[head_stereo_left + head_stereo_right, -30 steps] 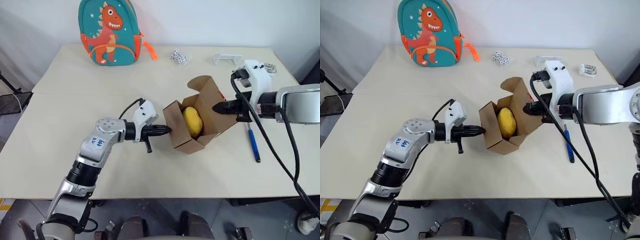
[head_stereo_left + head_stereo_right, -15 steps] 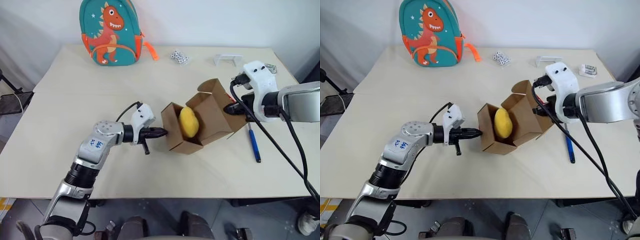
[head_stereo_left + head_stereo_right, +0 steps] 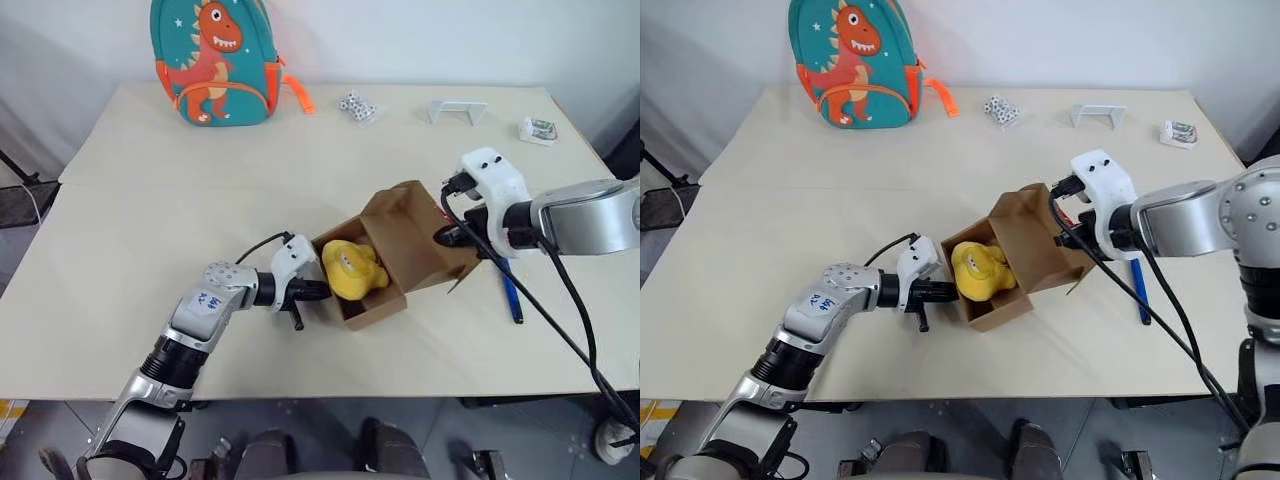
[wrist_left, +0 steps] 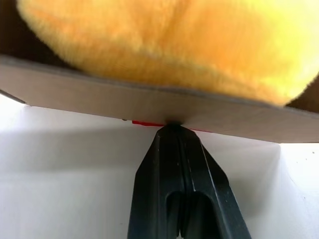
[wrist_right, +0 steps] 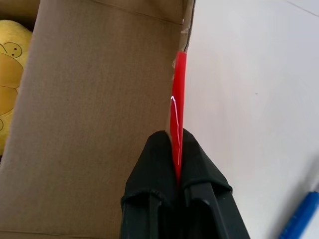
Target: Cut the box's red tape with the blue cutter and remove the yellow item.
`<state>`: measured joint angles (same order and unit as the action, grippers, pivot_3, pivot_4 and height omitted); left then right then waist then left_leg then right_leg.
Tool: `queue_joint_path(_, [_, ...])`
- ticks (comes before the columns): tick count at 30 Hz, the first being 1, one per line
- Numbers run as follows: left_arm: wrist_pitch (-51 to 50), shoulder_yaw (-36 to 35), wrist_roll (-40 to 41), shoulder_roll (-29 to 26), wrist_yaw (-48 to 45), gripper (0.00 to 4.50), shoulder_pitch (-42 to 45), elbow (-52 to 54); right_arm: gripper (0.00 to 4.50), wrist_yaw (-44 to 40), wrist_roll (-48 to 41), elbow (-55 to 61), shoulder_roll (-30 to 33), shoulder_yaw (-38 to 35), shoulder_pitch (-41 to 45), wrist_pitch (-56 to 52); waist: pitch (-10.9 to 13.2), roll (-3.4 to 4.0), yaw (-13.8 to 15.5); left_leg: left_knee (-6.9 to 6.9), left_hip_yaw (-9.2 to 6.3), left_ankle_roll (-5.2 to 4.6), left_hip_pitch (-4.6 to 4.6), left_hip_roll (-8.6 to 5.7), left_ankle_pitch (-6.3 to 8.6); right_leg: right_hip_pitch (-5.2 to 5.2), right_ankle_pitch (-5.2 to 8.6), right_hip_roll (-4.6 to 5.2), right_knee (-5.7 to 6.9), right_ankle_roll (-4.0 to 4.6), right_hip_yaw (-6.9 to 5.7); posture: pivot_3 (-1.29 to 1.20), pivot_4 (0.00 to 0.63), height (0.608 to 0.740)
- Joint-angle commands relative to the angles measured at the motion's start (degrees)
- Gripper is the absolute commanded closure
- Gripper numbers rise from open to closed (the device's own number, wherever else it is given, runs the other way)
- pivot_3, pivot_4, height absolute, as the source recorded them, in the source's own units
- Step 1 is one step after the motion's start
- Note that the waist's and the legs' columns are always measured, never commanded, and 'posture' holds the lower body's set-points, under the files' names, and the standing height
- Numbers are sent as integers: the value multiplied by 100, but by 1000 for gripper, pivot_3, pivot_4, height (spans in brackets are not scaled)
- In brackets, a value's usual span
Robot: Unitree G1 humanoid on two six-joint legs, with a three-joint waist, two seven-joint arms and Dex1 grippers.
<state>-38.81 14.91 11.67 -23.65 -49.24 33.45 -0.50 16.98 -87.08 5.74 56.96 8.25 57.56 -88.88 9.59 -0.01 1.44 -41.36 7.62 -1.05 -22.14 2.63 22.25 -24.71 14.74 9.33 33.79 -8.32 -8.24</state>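
Beige tabletop, mid-frame: brown cardboard box lies open, red tape cut. Left gripper rests shut against the box's side and right gripper pinches a flap. Yellow plush item remains inside; slim blue cutter rests right.

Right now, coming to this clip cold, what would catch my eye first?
The opened box near the table's middle, with the yellow item bulging from its open side. Both arms touch it: the left gripper is shut against the box's left side, and the right gripper is shut on its lid flap, pinching the red tape. The teal dinosaur backpack stands at the far left edge, and the blue cutter lies right of the box.
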Motion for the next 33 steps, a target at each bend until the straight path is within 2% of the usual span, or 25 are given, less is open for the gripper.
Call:
queue_joint_path(1, [85,-10,1,5,26,4500,56,160,3847,-83,-40,248,44,-319,-266,-123,0,0,0,0,0,0,0,0,0,0,0,0,0,0,0,0,150,740])
queue_joint_path(6, [2,-131,91,-101,-28,4500,147,346,2143,-205,262,381,-28,-607,-535,-64,2,2,-20,1,2,2,0,0,-1,-2,0,0,1,0,-1,0,150,740])
queue_joint_path(10, [23,-203,110,-185,-34,4500,187,346,940,-674,843,739,46,-790,-738,173,2,3,-21,2,2,4,0,1,-2,-3,0,-1,1,0,-1,0,150,740])
queue_joint_path(11, [23,-225,111,-213,-34,4500,188,350,744,-813,955,780,41,-924,-814,320,2,2,-20,2,1,4,0,1,-2,-2,0,-1,0,0,-1,0,150,740])
queue_joint_path(13, [57,-283,126,-310,-82,4500,168,373,78,-1167,1158,820,78,-1234,-905,596,2,3,-15,2,2,4,0,1,-2,-2,0,-1,-1,0,-1,0,150,740])
queue_joint_path(16, [121,-343,118,-461,-145,4500,161,373,32,-1888,1482,1007,189,-1627,-1063,1103,2,3,-11,4,2,4,-1,1,-2,-3,0,-2,-2,0,-1,0,150,740])
queue_joint_path(20, [326,-605,212,-671,-301,4500,198,280,32,-2450,1681,978,395,-2150,-1369,1298,3,2,-3,5,2,5,0,0,-2,-1,0,-3,-5,-1,-1,0,150,740])
queue_joint_path(23, [783,-1108,508,-962,-730,4500,323,-15,32,-3334,2039,1114,541,-2759,-1907,1989,4,0,-7,6,3,5,-1,0,-2,-2,0,-3,-6,-1,-2,0,150,740])
queue_joint_path(25, [1018,-1507,897,-1163,-1215,4500,365,-257,32,-3901,2260,1195,348,-3225,-2283,2661,5,1,-13,7,3,5,1,1,-2,-2,0,-4,-4,-1,-2,0,150,740])
queue_joint_path(28, [1214,-1867,1217,-1349,-1626,3925,317,-529,0,-4588,2223,1240,-107,-3842,-2597,3453,5,1,-47,7,12,5,8,1,-3,-1,0,-5,-3,-1,2,0,150,740])
queue_joint_path(30, [1444,-1979,1209,-1512,-1828,3347,240,-753,0,-4783,2347,1237,-358,-4118,-2725,3924,5,1,-44,8,13,5,14,1,-3,4,0,-5,-2,-2,3,0,150,740])
queue_joint_path(33, [2026,-2383,1164,-2093,-2336,2475,-104,-1375,0,-5916,2471,1513,-461,-4330,-3377,4465,6,0,-49,9,14,6,20,0,-3,7,0,-6,1,-1,5,0,150,740])
